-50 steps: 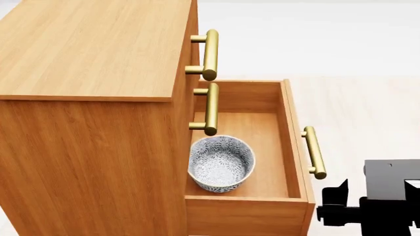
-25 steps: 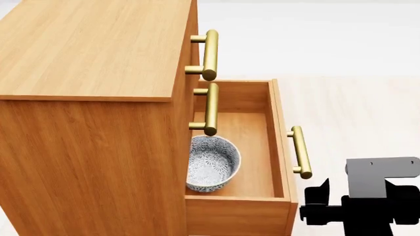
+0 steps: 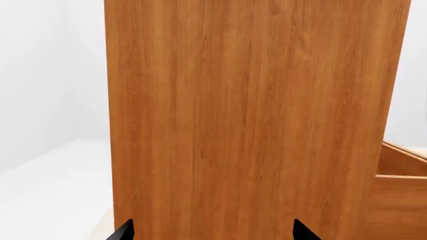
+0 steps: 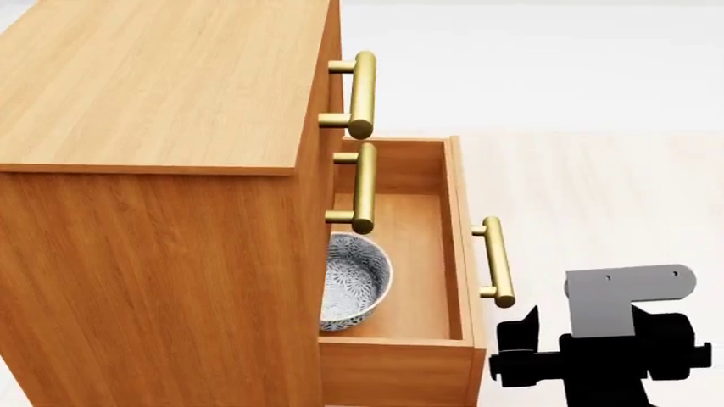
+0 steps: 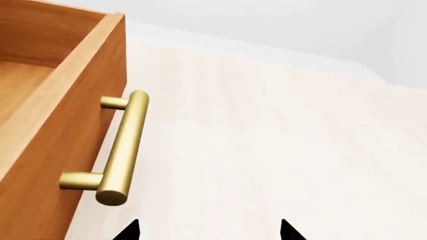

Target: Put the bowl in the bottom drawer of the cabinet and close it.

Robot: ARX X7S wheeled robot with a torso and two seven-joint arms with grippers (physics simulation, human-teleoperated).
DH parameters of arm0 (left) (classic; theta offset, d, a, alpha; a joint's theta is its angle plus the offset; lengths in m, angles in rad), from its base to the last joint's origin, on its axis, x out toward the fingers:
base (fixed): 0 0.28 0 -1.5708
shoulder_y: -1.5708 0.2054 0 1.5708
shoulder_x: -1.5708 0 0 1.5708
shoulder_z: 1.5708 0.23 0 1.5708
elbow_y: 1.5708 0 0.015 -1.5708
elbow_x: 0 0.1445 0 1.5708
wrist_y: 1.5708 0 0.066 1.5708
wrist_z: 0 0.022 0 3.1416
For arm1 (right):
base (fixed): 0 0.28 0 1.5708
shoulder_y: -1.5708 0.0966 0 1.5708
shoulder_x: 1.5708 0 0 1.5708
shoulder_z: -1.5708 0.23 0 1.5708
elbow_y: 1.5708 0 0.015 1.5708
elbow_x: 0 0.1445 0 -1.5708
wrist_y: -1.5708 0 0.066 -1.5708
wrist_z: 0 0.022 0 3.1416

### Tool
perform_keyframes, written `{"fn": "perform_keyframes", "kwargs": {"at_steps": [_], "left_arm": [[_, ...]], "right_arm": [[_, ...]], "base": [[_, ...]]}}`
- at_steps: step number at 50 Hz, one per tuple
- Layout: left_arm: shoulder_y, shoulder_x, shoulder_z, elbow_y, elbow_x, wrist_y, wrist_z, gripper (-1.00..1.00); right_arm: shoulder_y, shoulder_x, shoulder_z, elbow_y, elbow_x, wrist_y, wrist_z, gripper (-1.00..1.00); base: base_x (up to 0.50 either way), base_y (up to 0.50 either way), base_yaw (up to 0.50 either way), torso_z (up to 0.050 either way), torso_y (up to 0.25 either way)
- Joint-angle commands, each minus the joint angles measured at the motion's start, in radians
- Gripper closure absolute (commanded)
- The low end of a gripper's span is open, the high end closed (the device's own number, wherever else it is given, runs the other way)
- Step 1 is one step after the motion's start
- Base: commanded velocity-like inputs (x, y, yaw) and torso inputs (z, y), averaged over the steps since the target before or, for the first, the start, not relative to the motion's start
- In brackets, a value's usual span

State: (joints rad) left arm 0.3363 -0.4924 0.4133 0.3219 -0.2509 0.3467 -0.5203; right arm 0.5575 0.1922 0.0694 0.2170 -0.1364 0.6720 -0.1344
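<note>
The speckled white bowl [image 4: 353, 280] sits in the bottom drawer [image 4: 457, 222] of the orange-brown cabinet [image 4: 158, 85], half hidden under the drawers above. The drawer stands partly out. Its brass handle [image 4: 494, 261] faces my right gripper [image 4: 511, 352], which is low at the right, just outside the drawer front. In the right wrist view that handle [image 5: 123, 150] lies ahead and to one side of the right gripper [image 5: 209, 231], whose tips are wide apart with nothing between them. My left gripper [image 3: 212, 231] is open, facing the cabinet's flat side [image 3: 253, 115].
Two upper drawers are shut, and their brass handles [image 4: 362, 93] [image 4: 364, 186] jut out over the open drawer. Pale wood floor [image 4: 611, 195] stretches to the right of the cabinet, with a white wall behind.
The bottom drawer has slid in toward the cabinet, so more of the bowl is covered. My right gripper has moved left along with the drawer front.
</note>
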Motion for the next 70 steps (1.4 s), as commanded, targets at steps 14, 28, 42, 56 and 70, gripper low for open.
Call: {"fn": "perform_keyframes", "kwargs": {"at_steps": [14, 28, 42, 56, 70], "left_arm": [[-0.004, -0.004, 0.0, -0.003, -0.01, 0.003, 0.002, -1.0], [-0.002, -0.004, 0.003, 0.003, -0.004, 0.001, -0.004, -1.0], [-0.001, -0.008, 0.002, 0.003, -0.011, 0.005, -0.003, -1.0], [-0.007, 0.002, 0.008, -0.031, -0.006, 0.03, 0.005, -1.0], [-0.004, -0.009, 0.007, 0.0, -0.011, 0.009, -0.003, -1.0]], "right_arm": [[0.011, -0.039, -0.046, 0.007, 0.028, 0.005, 0.002, -1.0], [0.016, -0.052, -0.066, 0.009, 0.038, 0.006, 0.007, -1.0], [0.023, -0.07, -0.091, 0.03, 0.048, 0.0, 0.015, -1.0], [0.033, -0.089, -0.111, 0.054, 0.069, -0.004, 0.017, -1.0], [0.04, -0.098, -0.129, 0.067, 0.085, -0.005, 0.024, -1.0]], "base": [[0.0, 0.0, 0.0, 0.0, 0.0], [0.0, 0.0, 0.0, 0.0, 0.0], [0.0, 0.0, 0.0, 0.0, 0.0], [0.0, 0.0, 0.0, 0.0, 0.0], [0.0, 0.0, 0.0, 0.0, 0.0]]}}
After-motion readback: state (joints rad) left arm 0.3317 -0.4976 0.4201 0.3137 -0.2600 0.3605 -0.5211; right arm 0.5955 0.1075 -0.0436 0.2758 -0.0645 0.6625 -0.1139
